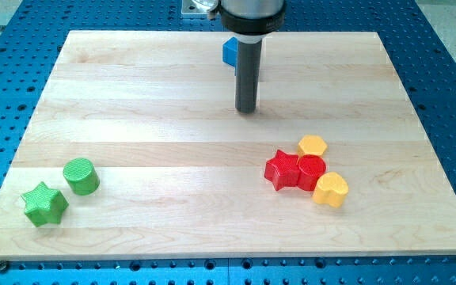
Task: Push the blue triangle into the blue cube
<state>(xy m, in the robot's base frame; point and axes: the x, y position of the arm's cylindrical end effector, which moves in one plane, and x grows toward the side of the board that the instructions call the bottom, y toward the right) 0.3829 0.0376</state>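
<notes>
My tip (247,109) has no gripper to open or shut, and the one blue block (229,53) visible sits just behind it, half hidden by the rod, so a blind shove risks sending it off the surface (133,95).

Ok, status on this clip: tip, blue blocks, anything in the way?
My tip down, mid-board. One blue block behind rod, shape unclear; no second blue showing. Nothing between.

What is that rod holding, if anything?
Nothing. My tip is a bare rod resting on the board, just below the half-hidden blue block; it only pushes.
</notes>
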